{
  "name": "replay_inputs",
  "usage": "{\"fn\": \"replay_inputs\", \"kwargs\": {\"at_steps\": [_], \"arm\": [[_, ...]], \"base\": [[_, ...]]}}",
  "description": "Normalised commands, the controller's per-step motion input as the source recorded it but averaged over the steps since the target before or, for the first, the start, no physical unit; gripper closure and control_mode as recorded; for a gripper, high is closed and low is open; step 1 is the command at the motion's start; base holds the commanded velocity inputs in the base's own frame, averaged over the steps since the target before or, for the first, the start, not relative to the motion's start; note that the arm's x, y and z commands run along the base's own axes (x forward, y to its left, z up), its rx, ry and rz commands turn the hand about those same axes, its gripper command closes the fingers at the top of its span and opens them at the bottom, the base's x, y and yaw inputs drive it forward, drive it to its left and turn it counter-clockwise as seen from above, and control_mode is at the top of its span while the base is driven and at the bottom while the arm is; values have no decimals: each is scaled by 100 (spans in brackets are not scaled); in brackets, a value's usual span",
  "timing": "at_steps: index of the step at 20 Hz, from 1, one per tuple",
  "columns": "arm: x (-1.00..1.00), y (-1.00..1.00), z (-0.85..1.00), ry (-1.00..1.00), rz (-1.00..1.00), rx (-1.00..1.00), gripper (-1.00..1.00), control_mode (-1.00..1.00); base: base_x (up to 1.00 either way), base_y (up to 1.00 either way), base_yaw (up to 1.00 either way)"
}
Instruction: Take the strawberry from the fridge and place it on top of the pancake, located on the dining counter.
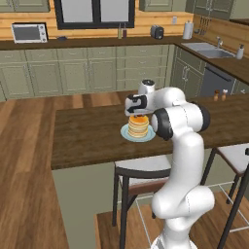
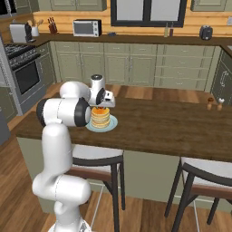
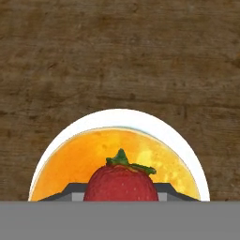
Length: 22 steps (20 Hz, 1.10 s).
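The hand view looks straight down at a red strawberry (image 3: 120,183) with a green leafy cap, clamped between my two dark fingertips. My gripper (image 3: 120,193) is shut on it, right over the golden pancake (image 3: 93,161) on its pale plate (image 3: 164,131). From the base views, the gripper (image 1: 137,113) hovers just above the pancake stack (image 1: 138,127) on the blue-green plate (image 1: 127,135), which rests on the dark brown dining counter (image 1: 82,136). The right base view shows the gripper (image 2: 102,105) directly over the pancake stack (image 2: 100,118). The fridge is out of view.
Dark-framed stools (image 1: 138,175) stand in front of the dining counter, near my base. Two small shakers (image 2: 214,105) sit far right on the counter. Green wall cabinets, a microwave (image 1: 29,33) and a toaster line the back wall; a sink is in the right-hand side counter.
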Motion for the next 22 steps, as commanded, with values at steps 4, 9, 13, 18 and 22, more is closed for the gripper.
{"fn": "replay_inputs", "kwargs": {"at_steps": [4,9,13,18,22], "arm": [[-8,0,-12,0,0,0,100,-100],[-2,0,-2,0,0,0,100,-100],[0,0,-5,0,0,0,-100,-100],[0,0,-1,0,0,0,-100,-100],[0,0,0,0,0,0,-100,-100]], "base": [[0,0,0],[0,0,0],[0,0,0],[0,0,0],[0,0,0]]}}
